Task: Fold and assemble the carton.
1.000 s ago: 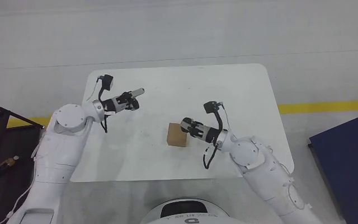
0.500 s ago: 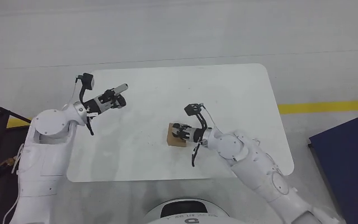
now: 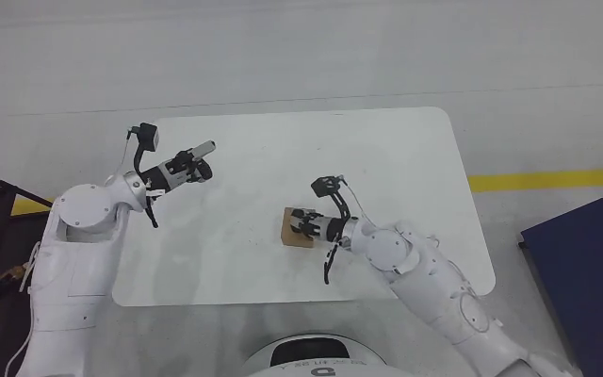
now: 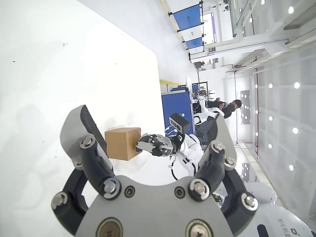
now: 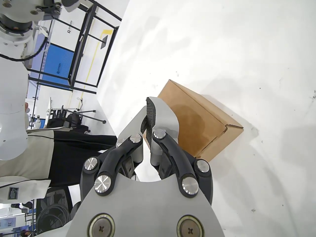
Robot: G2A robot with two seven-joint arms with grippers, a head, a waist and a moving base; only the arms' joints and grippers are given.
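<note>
Seemingly near done: carton point(image 3: 298, 228) stands as closed brown cube on table point(image 3: 377, 160), near middle, on robot's side. Visible faces shut, flap seam at one end tucked. Right gripper point(image 3: 301, 221) clenched, fingertips together, touching carton's side, nothing seen between them. Left gripper point(image 3: 205, 158) released, jaws wide, well apart at table's left. Left to do, likely: final press on flap, let go.
</note>
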